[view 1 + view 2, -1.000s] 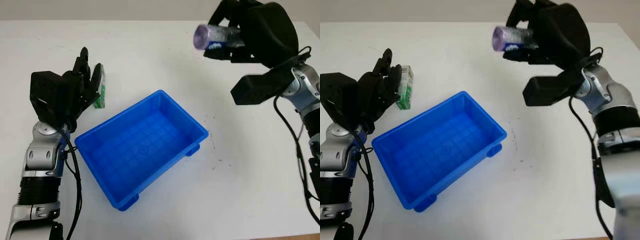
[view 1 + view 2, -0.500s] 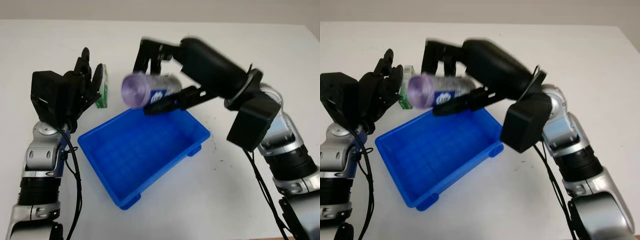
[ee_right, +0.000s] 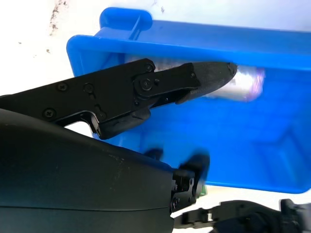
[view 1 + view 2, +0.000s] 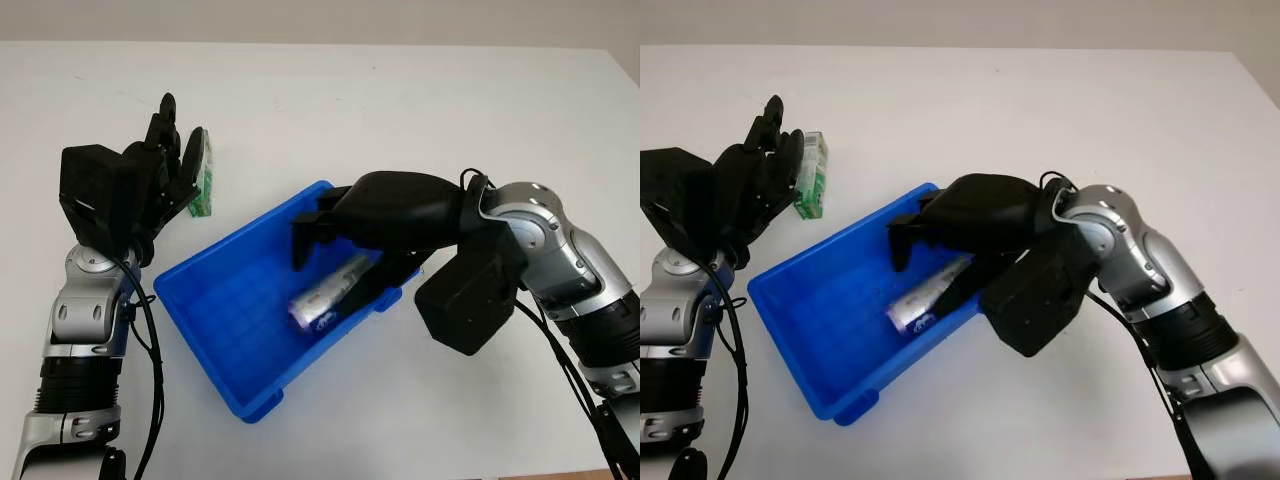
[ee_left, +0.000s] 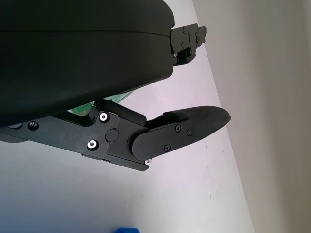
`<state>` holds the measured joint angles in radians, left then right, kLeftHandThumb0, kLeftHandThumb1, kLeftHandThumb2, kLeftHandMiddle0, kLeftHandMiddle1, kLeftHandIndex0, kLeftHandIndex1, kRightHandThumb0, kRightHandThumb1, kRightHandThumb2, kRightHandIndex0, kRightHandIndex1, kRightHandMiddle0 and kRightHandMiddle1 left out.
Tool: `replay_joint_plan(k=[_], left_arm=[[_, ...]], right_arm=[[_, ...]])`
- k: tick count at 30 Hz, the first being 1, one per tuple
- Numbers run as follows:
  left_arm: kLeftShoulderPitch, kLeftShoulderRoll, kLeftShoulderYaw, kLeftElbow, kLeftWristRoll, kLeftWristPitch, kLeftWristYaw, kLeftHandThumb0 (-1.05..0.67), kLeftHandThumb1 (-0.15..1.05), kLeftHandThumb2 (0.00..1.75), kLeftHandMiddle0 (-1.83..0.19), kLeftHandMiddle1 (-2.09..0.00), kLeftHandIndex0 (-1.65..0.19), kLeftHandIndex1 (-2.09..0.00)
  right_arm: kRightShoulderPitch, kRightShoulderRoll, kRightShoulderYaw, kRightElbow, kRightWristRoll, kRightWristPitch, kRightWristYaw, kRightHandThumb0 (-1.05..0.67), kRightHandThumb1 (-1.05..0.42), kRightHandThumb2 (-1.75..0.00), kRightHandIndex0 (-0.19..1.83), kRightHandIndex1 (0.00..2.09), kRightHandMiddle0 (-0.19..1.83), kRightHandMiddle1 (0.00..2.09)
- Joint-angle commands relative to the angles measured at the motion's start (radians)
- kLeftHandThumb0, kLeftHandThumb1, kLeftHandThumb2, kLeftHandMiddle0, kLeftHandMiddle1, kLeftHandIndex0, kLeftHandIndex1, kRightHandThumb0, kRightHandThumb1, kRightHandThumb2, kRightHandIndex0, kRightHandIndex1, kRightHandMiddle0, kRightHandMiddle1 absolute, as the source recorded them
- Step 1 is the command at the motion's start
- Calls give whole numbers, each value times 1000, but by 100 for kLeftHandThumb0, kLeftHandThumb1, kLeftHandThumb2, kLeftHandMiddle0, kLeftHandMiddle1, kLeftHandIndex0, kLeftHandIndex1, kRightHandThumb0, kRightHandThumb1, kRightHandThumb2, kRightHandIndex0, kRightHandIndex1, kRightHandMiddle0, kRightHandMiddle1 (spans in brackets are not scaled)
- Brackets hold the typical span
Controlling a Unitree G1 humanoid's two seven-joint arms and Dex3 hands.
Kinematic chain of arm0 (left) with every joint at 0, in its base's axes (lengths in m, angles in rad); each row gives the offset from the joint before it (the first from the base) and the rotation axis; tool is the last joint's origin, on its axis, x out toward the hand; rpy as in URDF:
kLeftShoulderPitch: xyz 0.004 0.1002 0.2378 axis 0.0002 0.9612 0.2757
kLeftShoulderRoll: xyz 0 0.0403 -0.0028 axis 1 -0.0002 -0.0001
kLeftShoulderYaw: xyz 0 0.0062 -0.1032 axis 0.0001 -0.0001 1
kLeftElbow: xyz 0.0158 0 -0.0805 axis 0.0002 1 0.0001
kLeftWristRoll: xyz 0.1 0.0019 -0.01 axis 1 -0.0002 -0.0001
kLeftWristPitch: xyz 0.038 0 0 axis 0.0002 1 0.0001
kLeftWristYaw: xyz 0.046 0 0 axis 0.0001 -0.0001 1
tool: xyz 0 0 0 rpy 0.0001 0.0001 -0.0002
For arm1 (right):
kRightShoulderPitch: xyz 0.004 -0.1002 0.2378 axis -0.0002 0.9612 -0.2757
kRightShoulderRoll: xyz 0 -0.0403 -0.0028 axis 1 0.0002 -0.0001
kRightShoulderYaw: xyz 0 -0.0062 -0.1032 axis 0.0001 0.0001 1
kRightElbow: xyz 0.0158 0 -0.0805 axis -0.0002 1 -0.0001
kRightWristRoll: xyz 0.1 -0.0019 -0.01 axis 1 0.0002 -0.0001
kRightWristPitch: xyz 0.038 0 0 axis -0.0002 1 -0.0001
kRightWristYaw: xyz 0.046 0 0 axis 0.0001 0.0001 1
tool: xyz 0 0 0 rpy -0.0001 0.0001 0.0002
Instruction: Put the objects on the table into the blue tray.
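Note:
The blue tray (image 4: 228, 300) sits at the middle of the white table. A clear bottle with a purple cap (image 4: 322, 295) lies on its side on the tray floor, near the right wall. My right hand (image 4: 330, 270) hovers low over that end of the tray, open, its thumb (image 4: 380, 280) alongside the bottle. The right wrist view shows a fingertip (image 3: 209, 73) overlapping the bottle (image 3: 243, 80). A small green and white box (image 4: 205, 175) lies on the table left of the tray. My left hand (image 4: 165, 170) is right beside it, open and holding nothing.
The white table (image 4: 450, 110) stretches bare to the right and behind the tray. Black cables hang along both forearms. The table's front edge runs close under the tray's near corner.
The right hand swung from high at the back right down over the tray. The bottle it carried now lies inside the tray. The left hand has not moved.

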<state>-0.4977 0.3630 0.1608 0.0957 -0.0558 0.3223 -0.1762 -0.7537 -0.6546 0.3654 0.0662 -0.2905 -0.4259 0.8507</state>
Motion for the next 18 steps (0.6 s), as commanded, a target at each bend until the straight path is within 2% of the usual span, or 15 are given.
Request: replay_joint_plan(k=[1,6,8,10,13,18], left_arm=[[4,-7,2,-14,-5,3,5,-66,105,66,19,-1,19,0],[7,-9,-3,-17,-1,4,8,-66,105,66,19,-1,19,0],[10,-10,-4,-21,0,7,11,-66,105,66,19,-2,19,0],[11,-11,-5,-25,2,12,14,-66,105,66,19,-2,19,0],[13,-8,-7,-25,5,9,15,-66,105,67,19,-4,19,0],[12,-7,-2,-20,0,8,13,-67,105,66,19,-3,19,0]], right_arm=[[-9,-2,-33,12,53,-8,12,-84,-101,-5,-19,1,-18,2],[19,67,-180,32,335,127,-2,-77,-102,-6,-19,0,-19,0],[25,117,-267,57,445,188,-61,-78,-104,-11,-19,0,-19,0],[25,166,-351,91,525,232,-137,-82,-105,-23,-19,0,-19,1],[12,208,-441,180,548,222,-252,-84,-105,-46,-17,3,-16,3],[-4,213,-513,347,536,315,-372,-76,-105,-55,-17,4,-15,4]])
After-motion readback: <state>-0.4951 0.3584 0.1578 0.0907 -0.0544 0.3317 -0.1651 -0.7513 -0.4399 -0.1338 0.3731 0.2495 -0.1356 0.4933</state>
